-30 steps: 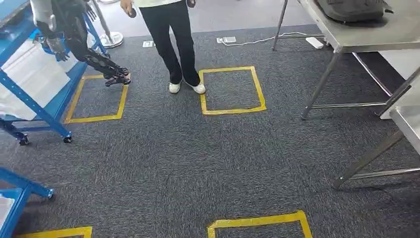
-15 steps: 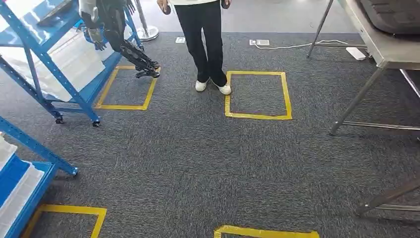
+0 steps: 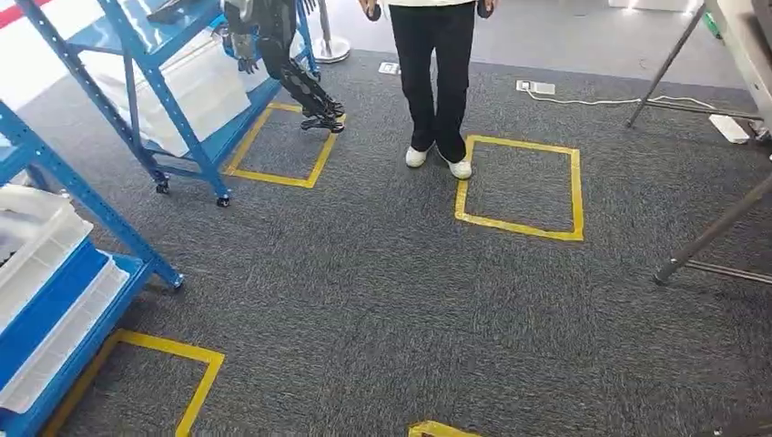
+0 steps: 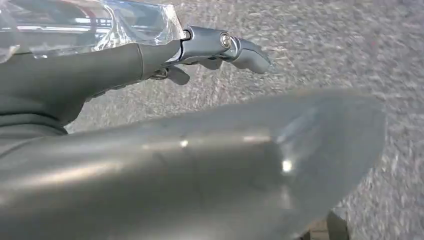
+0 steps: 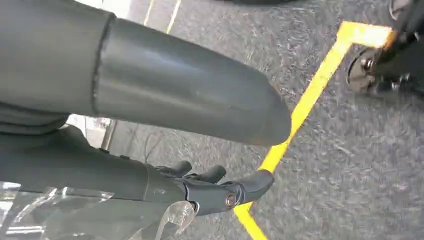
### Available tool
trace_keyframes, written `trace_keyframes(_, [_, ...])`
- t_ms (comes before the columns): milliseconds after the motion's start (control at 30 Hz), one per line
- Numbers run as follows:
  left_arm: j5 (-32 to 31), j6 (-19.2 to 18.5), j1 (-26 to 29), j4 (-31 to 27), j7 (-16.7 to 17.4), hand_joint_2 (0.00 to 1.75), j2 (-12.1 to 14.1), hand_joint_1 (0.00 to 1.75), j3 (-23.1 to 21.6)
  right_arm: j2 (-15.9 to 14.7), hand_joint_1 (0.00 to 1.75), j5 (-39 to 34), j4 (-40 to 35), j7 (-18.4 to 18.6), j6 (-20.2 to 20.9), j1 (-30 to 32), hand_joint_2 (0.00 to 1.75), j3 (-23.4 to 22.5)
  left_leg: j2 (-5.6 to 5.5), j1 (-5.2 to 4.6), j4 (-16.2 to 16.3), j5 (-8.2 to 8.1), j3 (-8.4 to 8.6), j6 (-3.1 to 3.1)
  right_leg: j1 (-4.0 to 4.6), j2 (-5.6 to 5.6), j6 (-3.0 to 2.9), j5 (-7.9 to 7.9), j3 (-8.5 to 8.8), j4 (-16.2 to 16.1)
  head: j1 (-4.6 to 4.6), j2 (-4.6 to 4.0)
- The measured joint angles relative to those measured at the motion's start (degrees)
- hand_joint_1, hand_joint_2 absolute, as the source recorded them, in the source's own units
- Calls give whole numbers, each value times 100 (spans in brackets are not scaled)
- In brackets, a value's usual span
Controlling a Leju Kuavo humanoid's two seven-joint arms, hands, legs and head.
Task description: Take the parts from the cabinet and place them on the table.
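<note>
A blue cabinet (image 3: 91, 205) stands at my near left, with white bins (image 3: 41, 241) on its shelves; no parts can be made out in them. Of the steel table, only two legs with their crossbars and part of the top show at the far right. My left hand (image 4: 165, 65) hangs over the grey carpet with its fingers loosely extended and nothing in them. My right hand (image 5: 190, 185) hangs the same way above a yellow tape line (image 5: 305, 110), holding nothing. A clear plastic piece (image 4: 100, 25) sits beside each hand's fingers.
A second blue rack (image 3: 173, 118) stands further back on the left, with another robot (image 3: 282, 55) at it. A person (image 3: 435, 82) in dark trousers stands ahead by a yellow tape square (image 3: 519, 228). A cable and socket (image 3: 537, 87) lie on the carpet behind.
The camera has turned left: the person, tape squares and racks slid right in the picture, the table mostly left it, and the near cabinet with white bins came in.
</note>
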Motion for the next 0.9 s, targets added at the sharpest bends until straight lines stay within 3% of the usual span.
trace_keyframes(33, [-13, 13, -22, 0, 0, 0, 0, 0, 9, 0, 0, -2, 2, 0, 0, 16, 0, 0, -42, 12, 0, 5, 0, 13, -2, 160, 9, -219, -192, 385, 0, 2])
trace_keyframes(67, [-20, 15, -32, 0, 15, 0, -2, 0, 17, -2, 0, -4, 2, 9, 0, 35, 0, 0, -105, 14, 0, -2, 5, 19, -2, 240, 20, -453, -449, 888, 4, 2])
trace_keyframes(100, [-24, 15, -32, 0, 26, 0, -9, 0, 22, -4, 0, -4, 7, 15, 0, 34, 0, 2, -171, 14, 5, -9, 2, 24, -9, 252, 37, -617, -697, 1337, 7, 2])
trace_keyframes(133, [-33, 15, -22, 0, 50, 0, -11, 0, 24, -4, 0, -11, 9, 15, 0, 35, 0, 2, -244, 16, 7, -13, 7, 20, -16, 251, 56, -638, -876, 1616, 7, 2])
trace_keyframes(167, [-35, 13, -10, 2, 65, 0, -13, 0, 31, -4, 0, -22, 9, 15, 0, 35, 0, 2, -323, 32, 9, -20, 18, 9, -22, 251, 74, -503, -892, 1555, 4, 2])
trace_keyframes(233, [-37, 13, -3, 7, 127, 0, -15, 0, 39, -9, 0, -26, 9, 15, 0, 33, 0, 2, -490, 80, 30, -52, 57, -43, -64, 299, 120, 27, -573, 765, 4, 2])
trace_keyframes(267, [-37, 13, -6, 7, 136, 0, -15, 0, 39, -15, 0, -33, 9, 15, 0, 44, 0, 2, -577, 110, 75, -85, 68, -92, -111, 434, 162, 330, -313, 176, 4, 2])
trace_keyframes(300, [-44, 13, -14, 7, 140, 0, -9, 0, 39, -6, 0, -39, 13, 18, 2, 81, 0, 4, -633, 100, 123, -121, 29, -143, -169, 739, 208, 337, -201, -105, 11, 0])
trace_keyframes(333, [-48, 13, -32, 7, 164, 0, -9, 0, 39, -7, 0, -39, 13, 17, 2, 79, 0, 4, -711, 92, 200, -157, -20, -189, -147, 720, 100, 329, -215, -134, 13, 2])
trace_keyframes(433, [-55, 11, 16, 7, 194, 0, -9, 0, 41, -11, 0, -39, 13, 15, 2, 20, 0, 4, -823, 134, 161, -126, -54, -241, -76, 555, -38, 326, -213, -120, 2, 2])
trace_keyframes(467, [-55, 13, 27, 7, 195, 0, -7, 0, 44, -4, 0, -37, 13, 15, 4, 0, 0, 7, -798, 151, 205, -159, -66, -260, -101, 464, -82, 336, -198, -137, 9, 2])
trace_keyframes(500, [-55, 11, 23, 9, 192, 0, -13, 0, 44, -11, 0, -37, 13, 26, 4, 12, 0, 7, -467, 115, 390, -264, -137, -282, -91, 417, -115, 329, -183, -141, -9, 0])
trace_keyframes(533, [-57, 13, -3, 11, 184, 0, -15, 0, 44, -13, 0, -35, 15, 35, 4, 41, 0, 7, -282, 118, 785, -468, -331, -309, -69, 335, -145, 314, -179, -141, -9, 2])
trace_keyframes(600, [-63, 13, -26, 11, 173, 0, -15, 0, 44, -15, 0, -28, 17, 61, 15, 58, 0, 15, -143, 125, 1830, -895, -878, -332, -26, 170, -176, 292, -179, -139, -11, 2])
trace_keyframes(633, [-76, 13, -15, 13, 173, 0, -15, 0, 44, -15, 0, -28, 17, 70, 17, 59, 0, 20, -136, 124, 2142, -967, -1049, -323, -10, 110, -185, 281, -176, -139, -11, 2])
trace_keyframes(667, [-81, 13, 4, 13, 173, 0, -15, 0, 44, -15, 0, -35, 17, 77, 17, 56, 0, 24, -134, 121, 2201, -918, -1103, -302, 6, 49, -193, 272, -165, -139, -11, 2])
trace_keyframes(700, [-89, 13, 14, 13, 175, 0, -15, 0, 46, -15, 0, -37, 17, 81, 17, 51, 0, 31, -133, 109, 1990, -762, -1014, -262, 18, -5, -197, 256, -146, -139, -11, 2])
trace_keyframes(733, [-105, 13, 15, 13, 181, 0, -15, 0, 48, -13, 0, -39, 17, 85, 20, 43, 0, 35, -114, 75, 1497, -492, -767, -204, 27, -72, -202, 235, -110, -140, -11, 2])
trace_keyframes(767, [-118, 13, 7, 13, 195, 0, -15, 0, 48, -13, 0, -42, 17, 94, 20, 39, 0, 37, -22, 25, 942, -226, -489, -136, 31, -136, -201, 211, -69, -142, -11, 2])
trace_keyframes(800, [-118, 13, -5, 13, 197, 0, -13, 0, 50, -7, 0, -46, 17, 94, 20, 42, 0, 39, 235, -65, 414, -31, -213, -40, 27, -197, -202, 191, -32, -154, -13, 2])
trace_keyframes(833, [-120, 13, -37, 13, 199, 0, -7, 0, 50, 0, 0, -46, 17, 96, 22, 39, 0, 39, 426, -137, 248, -121, -159, -4, 68, -254, -164, 151, -10, -138, -11, 0])
trace_keyframes(900, [-120, 13, -47, 13, 201, 0, -2, 0, 50, 7, 0, -44, 17, 101, 22, 22, 0, 42, 301, -156, 249, -125, -184, 27, 40, -380, -128, 134, 9, -169, -9, 2])
